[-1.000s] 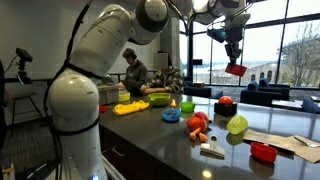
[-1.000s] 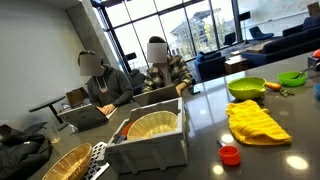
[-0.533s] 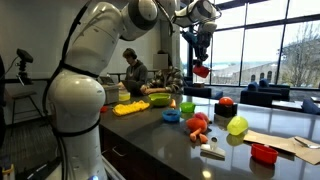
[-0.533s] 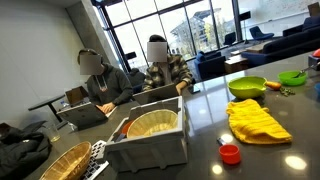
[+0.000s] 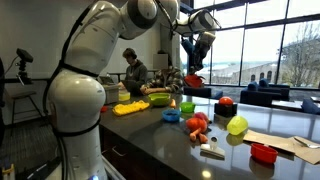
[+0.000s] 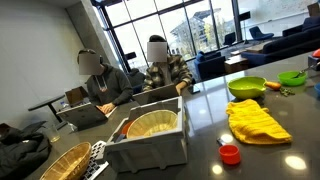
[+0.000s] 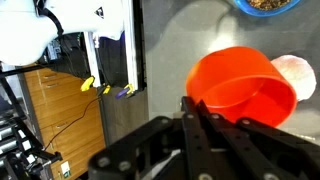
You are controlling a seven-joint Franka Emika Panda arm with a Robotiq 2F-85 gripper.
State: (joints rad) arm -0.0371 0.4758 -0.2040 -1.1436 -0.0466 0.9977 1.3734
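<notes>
One red bowl (image 5: 193, 79) hangs in the air well above the dark counter (image 5: 150, 132), tilted, and touches nothing but the gripper (image 5: 195, 69). The gripper's fingers are shut tight on the bowl's rim. The wrist view shows this from close up: the two black fingers (image 7: 203, 118) meet on the near edge of the red bowl (image 7: 243, 88), whose hollow faces the camera.

Several things show past the bowl in that view. A pale pink object (image 7: 291, 68) peeks out beside the rim, and a blue bowl (image 7: 266, 5) with brown contents sits at the top edge. Whether the pink object lies directly under the held bowl cannot be told.

In an exterior view the white arm (image 5: 95, 45) arches up and over from its base to reach the bowl. Spread on the counter below are a yellow cloth (image 5: 130, 108), a green bowl (image 5: 158, 98), a small blue bowl (image 5: 171, 116), a red ball (image 5: 226, 102), a yellow-green ball (image 5: 237, 125) and a small red bowl (image 5: 263, 152). Two people (image 5: 133, 72) sit at the far side of the counter.

An exterior view from another place shows a grey bin (image 6: 150, 140) with a woven bowl (image 6: 153, 124) inside it, and a wicker basket (image 6: 65, 163) beside the bin.
</notes>
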